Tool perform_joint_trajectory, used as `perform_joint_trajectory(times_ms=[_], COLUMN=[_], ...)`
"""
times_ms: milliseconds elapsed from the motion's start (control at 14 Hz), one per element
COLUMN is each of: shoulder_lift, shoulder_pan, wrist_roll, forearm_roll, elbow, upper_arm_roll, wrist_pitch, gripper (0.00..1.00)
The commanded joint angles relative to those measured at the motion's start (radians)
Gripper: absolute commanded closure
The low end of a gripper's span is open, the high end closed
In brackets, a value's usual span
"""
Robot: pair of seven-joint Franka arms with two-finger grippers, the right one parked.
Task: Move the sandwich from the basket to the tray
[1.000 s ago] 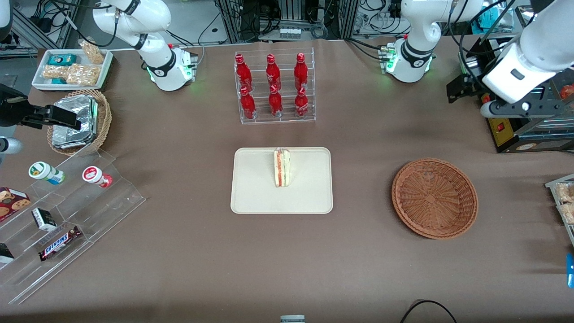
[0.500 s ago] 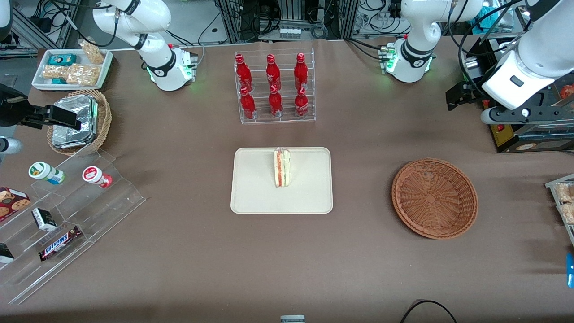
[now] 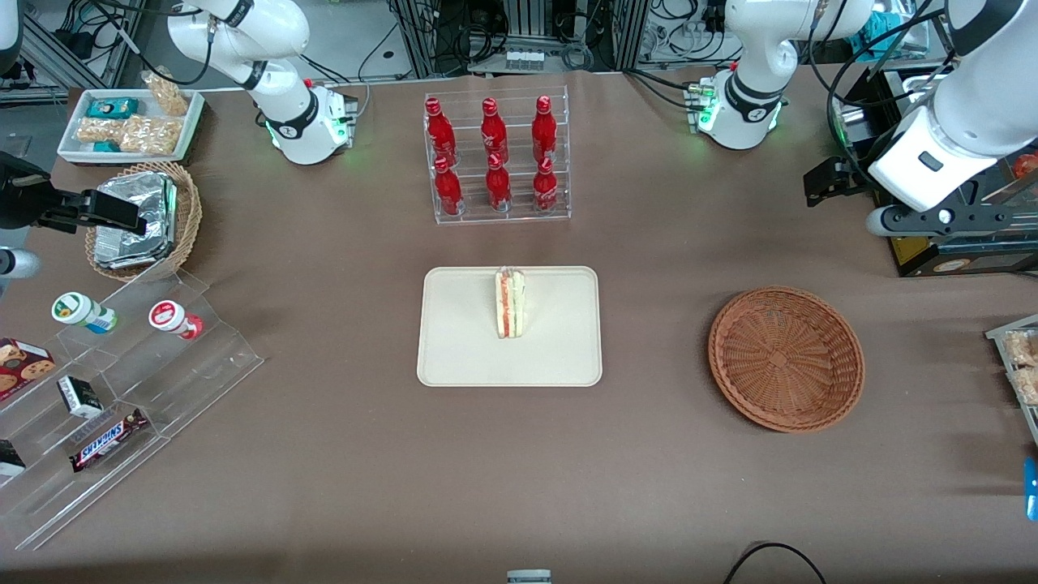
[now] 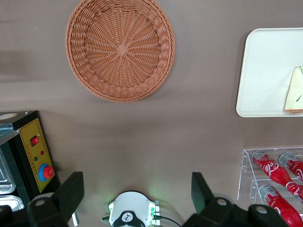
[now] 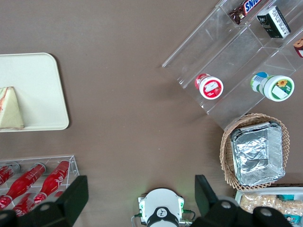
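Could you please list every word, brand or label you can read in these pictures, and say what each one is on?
"SNICKERS": on the chocolate bar on the clear stepped stand.
Script logo on the red bottles: "Coca-Cola".
Labels on the round tubs, cookie box and yellow control box: too small to read.
The sandwich, tray, basket and open gripper, high near the control box, show no text.
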Motion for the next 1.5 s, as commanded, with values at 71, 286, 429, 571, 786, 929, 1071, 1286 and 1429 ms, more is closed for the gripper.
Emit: perform_joint_trajectory(times_ms=[71,286,429,571,786,929,1071,1286,1429], shoulder_lift=[0.019,0.022,0.027,0.027,0.033,0.033,0.036,0.036,0.044], shoulder_pan=[0.004,0.002,0.002,0.000,0.002,0.002,0.002,0.002,0.002], wrist_roll=[-0.008,-0.005,-0.003,-0.003,-0.002,-0.002,0.000,0.000,0.000], forearm_roll=[-0.012,-0.012,-0.012,-0.012,-0.006,-0.005,-0.006,-0.008,-0.006], elbow=[0.029,0.029,0.029,0.029,0.027,0.024,0.026,0.024,0.027], upper_arm_roll=[-0.001,-0.003,-0.003,-0.003,-0.003,-0.003,-0.003,-0.003,-0.003], wrist_pitch=[0.000,0.000,0.000,0.001,0.026,0.026,0.032,0.033,0.035], gripper=[0.00,0.00,0.00,0.00,0.00,0.00,0.00,0.00,0.00])
